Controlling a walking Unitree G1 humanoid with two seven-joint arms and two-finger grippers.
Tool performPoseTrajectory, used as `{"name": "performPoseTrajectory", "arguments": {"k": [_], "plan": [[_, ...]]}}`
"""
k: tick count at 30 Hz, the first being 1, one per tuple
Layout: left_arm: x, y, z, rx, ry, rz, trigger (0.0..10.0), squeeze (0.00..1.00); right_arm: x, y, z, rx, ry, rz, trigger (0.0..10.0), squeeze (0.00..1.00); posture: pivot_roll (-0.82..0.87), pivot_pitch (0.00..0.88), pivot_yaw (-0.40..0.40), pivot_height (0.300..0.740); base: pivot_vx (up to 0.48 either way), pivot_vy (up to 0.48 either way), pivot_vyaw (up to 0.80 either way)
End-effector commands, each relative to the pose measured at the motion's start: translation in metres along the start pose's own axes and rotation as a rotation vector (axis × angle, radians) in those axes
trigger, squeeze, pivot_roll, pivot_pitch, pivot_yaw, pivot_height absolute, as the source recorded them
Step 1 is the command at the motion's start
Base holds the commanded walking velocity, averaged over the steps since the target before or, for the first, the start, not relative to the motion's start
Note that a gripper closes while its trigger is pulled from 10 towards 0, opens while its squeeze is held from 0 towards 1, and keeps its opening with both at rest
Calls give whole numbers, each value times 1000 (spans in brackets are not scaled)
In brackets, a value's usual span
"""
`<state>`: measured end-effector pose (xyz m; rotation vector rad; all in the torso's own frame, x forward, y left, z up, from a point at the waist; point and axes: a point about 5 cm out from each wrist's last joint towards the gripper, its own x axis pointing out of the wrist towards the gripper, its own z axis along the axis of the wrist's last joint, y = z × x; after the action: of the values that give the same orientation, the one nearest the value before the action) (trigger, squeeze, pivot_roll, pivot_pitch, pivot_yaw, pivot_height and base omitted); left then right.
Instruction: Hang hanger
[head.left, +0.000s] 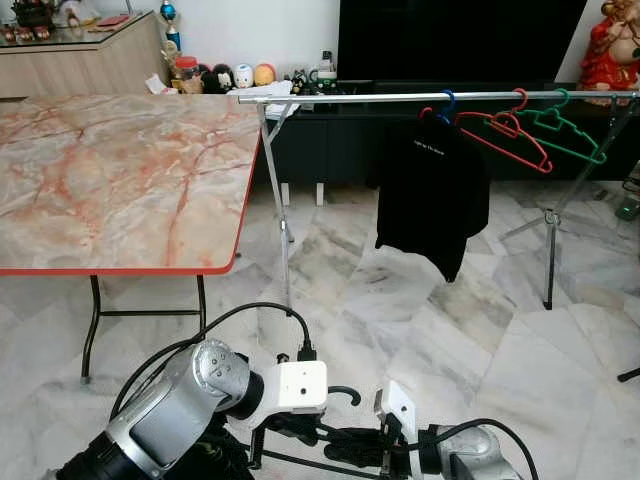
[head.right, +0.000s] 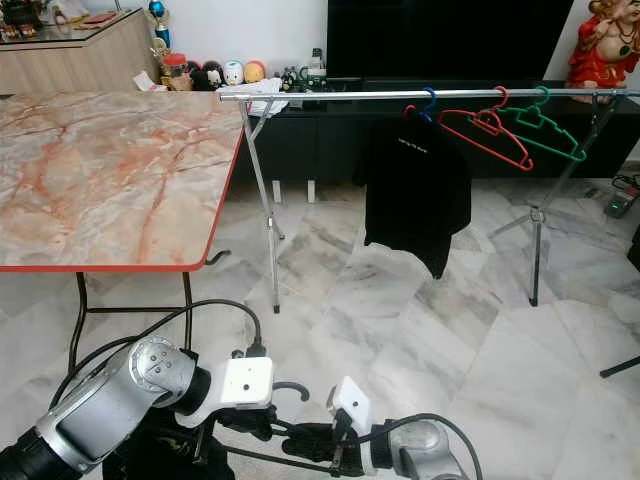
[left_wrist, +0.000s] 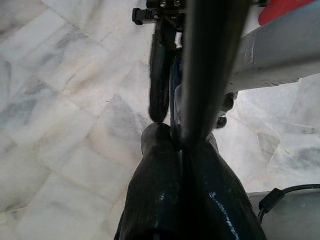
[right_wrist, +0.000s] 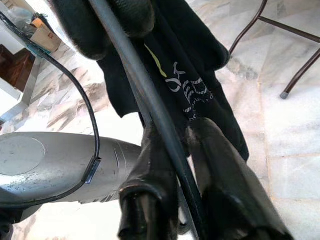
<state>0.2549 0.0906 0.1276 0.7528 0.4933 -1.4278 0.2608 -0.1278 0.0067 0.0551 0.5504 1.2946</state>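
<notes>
Dark hanger (right_wrist: 150, 107) with a black garment (right_wrist: 195, 95) on it sits low at 6 o'clock in the eye views, between both grippers, hook (head.left: 345, 393) pointing right. Well short of the rail.

Right gripper (right_wrist: 182, 145): fingers still apart around the hanger bar, garment draped over it. Left gripper (left_wrist: 172, 120): fingers nearly together around a thin dark bar, almost certainly the same hanger; contact is blurred, so a firm grip isn't confirmed.

Step, my read: carry phase, hanger held, not hung. Next move needs a lift and a reach or walk toward the garment rack rail (head.left: 400, 97) at 12 to 1 o'clock, hook over a bare stretch. Free rail looks best at 11 o'clock of the hung black T-shirt (head.left: 432, 190); red hanger (head.left: 505, 130) and green hanger (head.left: 565, 128) fill the 2 o'clock end.

Marble-top table (head.left: 120, 170) at 10 o'clock, close to the rack leg; mind the left elbow.

View split: eye views give rail and clearance; right wrist view gives white print on the garment plus the fingers themselves.
</notes>
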Motion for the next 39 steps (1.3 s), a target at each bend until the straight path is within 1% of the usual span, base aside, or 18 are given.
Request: {"name": "performPoseTrajectory", "arguments": {"k": [1, 4, 8, 19, 20, 21, 22, 23, 34, 36, 39], "plan": [[-1, 3, 16, 37, -86, 2, 10000, 0, 3, 0, 1, 17, -29, -17, 0, 0, 105, 37, 31, 740, 0, 0, 0], [-1, 5, 20, 20, -116, 13, 10000, 0, 3, 0, 1, 18, -32, -20, 0, 0, 106, 37, 32, 740, 0, 0, 0], [-1, 5, 17, 25, -103, 10, 10000, 0, 3, 0, 1, 21, -37, -21, 0, 0, 105, 37, 33, 740, 0, 0, 0], [0, 5, 18, 26, -111, 10, 10000, 0, 2, 0, 1, 27, -47, -34, 0, 0, 105, 42, 35, 740, 0, 0, 0], [0, 5, 18, 27, -116, 11, 10000, 43, 2, 0, 1, 27, -48, -35, 0, 0, 105, 42, 35, 740, 0, 0, 0], [0, 5, 18, 27, -116, 11, 10000, 43, 2, 0, 1, 27, -48, -35, 0, 0, 105, 42, 35, 740, 0, 0, 0], [0, 6, 19, 25, -129, 17, 10000, 882, 2, -1, 1, 27, -51, -40, 0, 0, 106, 47, 34, 740, 0, 0, 0], [-1, 7, 19, 25, -131, 19, 10000, 1000, 2, -1, 1, 27, -53, -44, 0, 0, 106, 47, 34, 740, 0, 0, 0], [-5, 7, 21, 12, -154, 18, 10000, 1000, -4, -7, 3, 6, -84, -150, 0, 0, 111, 61, 27, 740, 0, 0, 0], [-7, 9, 21, 9, -160, 32, 10000, 1000, -5, -9, 4, 2, -91, -170, 0, 0, 109, 69, 27, 740, 0, 0, 0], [-13, 16, 24, -1, -185, 85, 10000, 1000, -6, -11, 4, -9, -106, -229, 0, 0, 108, 76, 28, 740, 0, 0, 0]]}}
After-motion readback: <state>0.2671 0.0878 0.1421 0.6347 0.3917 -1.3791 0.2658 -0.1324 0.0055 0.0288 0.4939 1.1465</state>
